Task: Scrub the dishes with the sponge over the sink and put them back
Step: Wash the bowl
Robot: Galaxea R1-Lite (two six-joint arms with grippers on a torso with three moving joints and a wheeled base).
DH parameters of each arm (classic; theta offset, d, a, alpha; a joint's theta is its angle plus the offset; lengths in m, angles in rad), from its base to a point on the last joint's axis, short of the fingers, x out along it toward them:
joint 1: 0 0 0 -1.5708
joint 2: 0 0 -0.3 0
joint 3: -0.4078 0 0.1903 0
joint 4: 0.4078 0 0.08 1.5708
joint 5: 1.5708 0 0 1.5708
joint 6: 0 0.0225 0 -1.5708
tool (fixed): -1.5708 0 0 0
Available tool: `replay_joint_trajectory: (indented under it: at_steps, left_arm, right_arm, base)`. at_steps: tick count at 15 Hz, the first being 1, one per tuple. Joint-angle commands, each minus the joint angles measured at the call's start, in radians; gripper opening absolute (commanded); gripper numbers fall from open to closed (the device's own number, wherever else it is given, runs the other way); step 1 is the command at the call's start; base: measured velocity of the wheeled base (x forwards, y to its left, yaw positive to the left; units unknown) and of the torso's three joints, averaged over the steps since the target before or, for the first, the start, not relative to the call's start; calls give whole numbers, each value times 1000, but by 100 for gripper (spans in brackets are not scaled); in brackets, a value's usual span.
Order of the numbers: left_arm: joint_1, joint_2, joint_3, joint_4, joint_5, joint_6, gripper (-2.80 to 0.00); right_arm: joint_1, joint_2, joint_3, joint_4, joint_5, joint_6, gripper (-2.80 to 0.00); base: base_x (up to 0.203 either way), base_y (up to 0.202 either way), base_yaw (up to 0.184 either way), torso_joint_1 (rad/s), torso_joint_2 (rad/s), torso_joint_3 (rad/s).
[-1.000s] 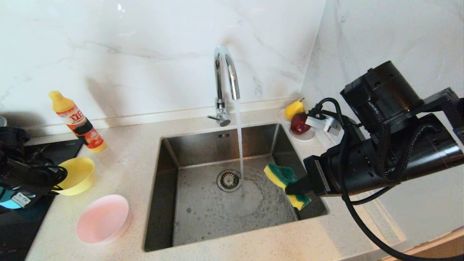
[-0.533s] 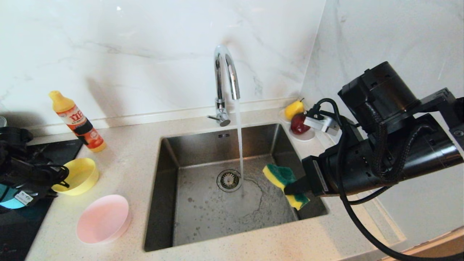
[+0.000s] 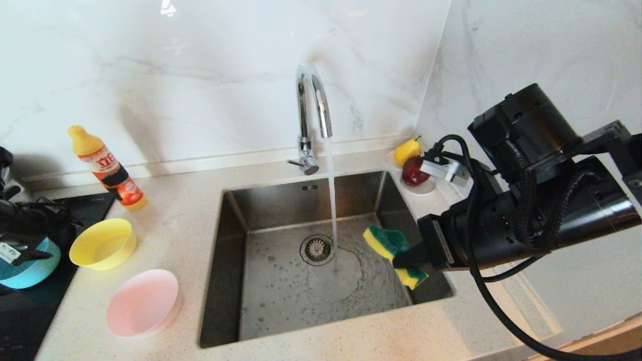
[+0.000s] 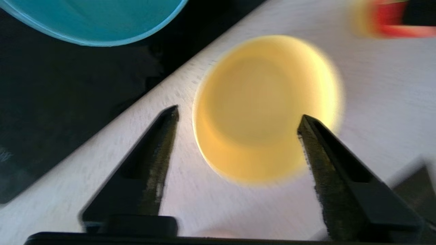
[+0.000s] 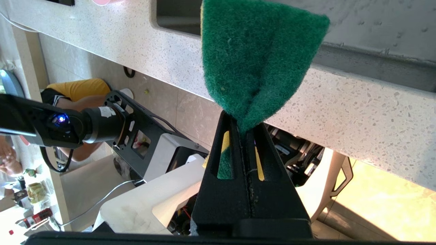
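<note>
While spread, left fingers [image 4: 163,136] empty

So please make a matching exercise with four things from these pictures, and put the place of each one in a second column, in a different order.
Things:
1. yellow bowl
2. teal-blue bowl
3. sponge
4. red apple

Places:
A. on the small white saucer at the sink's far right corner
B. on the pale counter, in front of the detergent bottle
C. on the black cooktop
D. pinched in the right gripper, over the sink

Pairs: 1-B, 2-C, 3-D, 4-A
</note>
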Motion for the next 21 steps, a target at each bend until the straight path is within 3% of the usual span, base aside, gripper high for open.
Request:
replay_joint_trajectory:
  at_steps: [1, 3, 7, 9, 11, 14, 15, 17, 21]
  left_arm:
    - [-1, -115, -10, 35, -1, 2, -280]
    - [-9, -167, -39, 153, -8, 32, -280]
    - [-51, -288, 79, 230, -10, 265, -280]
    - [-80, -331, 157, 248, -9, 341, -280]
    - [-99, -360, 231, 263, -8, 394, -280]
    - [-132, -377, 352, 259, -8, 425, -280]
    - [-139, -380, 386, 256, -9, 440, 0]
    - [-148, -383, 448, 251, -16, 479, 0]
    - [-149, -371, 508, 230, -9, 482, 0]
  right_arm:
    - [0, 1, -1, 3, 2, 2, -280]
    - [0, 0, -1, 3, 2, 1, -280]
    - [0, 4, -3, 3, 2, 2, -280]
    - [2, 10, -9, 3, 2, 2, -280]
    - [0, 4, -9, 3, 2, 3, -280]
    - [0, 7, -1, 4, 2, 7, -280]
    - [0, 7, -1, 3, 2, 6, -280]
    - [0, 7, -1, 3, 2, 6, -280]
    - [0, 9, -1, 3, 2, 6, -280]
  base:
    - [0, 0, 0, 0, 0, 0]
    - [0, 0, 0, 0, 0, 0]
    - [0, 0, 0, 0, 0, 0]
    - [0, 0, 0, 0, 0, 0]
    - [0, 0, 0, 0, 0, 0]
    - [0, 0, 0, 0, 0, 0]
    - [0, 0, 0, 0, 0, 0]
    - [0, 0, 0, 0, 0, 0]
    - [0, 0, 0, 0, 0, 0]
